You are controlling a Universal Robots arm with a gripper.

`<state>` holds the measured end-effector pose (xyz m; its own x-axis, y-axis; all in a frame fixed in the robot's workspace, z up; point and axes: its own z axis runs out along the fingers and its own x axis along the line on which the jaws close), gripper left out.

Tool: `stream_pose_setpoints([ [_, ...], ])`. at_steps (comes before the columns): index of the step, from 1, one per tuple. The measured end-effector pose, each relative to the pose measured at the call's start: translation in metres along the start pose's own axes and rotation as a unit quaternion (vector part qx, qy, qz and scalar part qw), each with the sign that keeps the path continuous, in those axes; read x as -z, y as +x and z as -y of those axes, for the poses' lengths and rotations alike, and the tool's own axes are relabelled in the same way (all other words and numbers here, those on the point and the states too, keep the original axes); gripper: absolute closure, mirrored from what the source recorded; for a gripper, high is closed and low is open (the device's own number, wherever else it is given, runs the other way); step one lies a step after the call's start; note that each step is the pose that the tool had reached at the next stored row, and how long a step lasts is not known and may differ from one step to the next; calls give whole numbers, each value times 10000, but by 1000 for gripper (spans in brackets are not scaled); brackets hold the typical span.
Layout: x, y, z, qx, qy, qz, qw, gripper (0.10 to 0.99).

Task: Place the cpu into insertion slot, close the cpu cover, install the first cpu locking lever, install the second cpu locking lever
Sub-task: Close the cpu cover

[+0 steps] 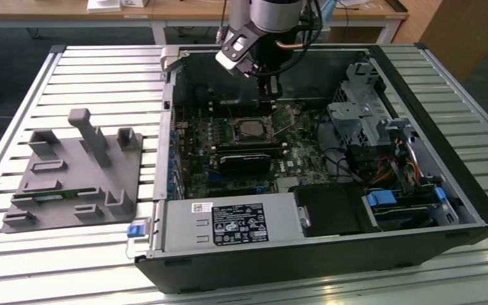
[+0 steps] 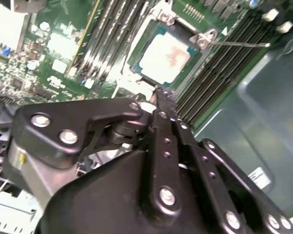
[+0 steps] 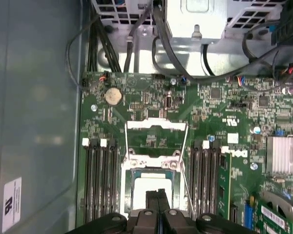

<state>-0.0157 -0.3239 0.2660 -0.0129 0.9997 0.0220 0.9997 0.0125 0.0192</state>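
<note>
End effector [image 3: 158, 193] clenched, empty, above the cpu [image 3: 149, 181], hiding part of it; cpu cover [image 3: 156, 126] stands open.

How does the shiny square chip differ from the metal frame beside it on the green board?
The cpu is a solid pale square; the cpu cover is a frame with green board showing through its cutout. The cpu sits in the insertion slot; the cpu cover is swung open, clear of it. Both are silver-grey and roughly square.
</note>
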Motion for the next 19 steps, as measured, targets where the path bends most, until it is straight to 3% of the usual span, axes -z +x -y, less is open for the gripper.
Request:
stream_pose_setpoints([
  [5,-22,-3,-26,12,0,0,10000,980],
  [19,-60,-6,-230,95,2,0,10000,980],
])
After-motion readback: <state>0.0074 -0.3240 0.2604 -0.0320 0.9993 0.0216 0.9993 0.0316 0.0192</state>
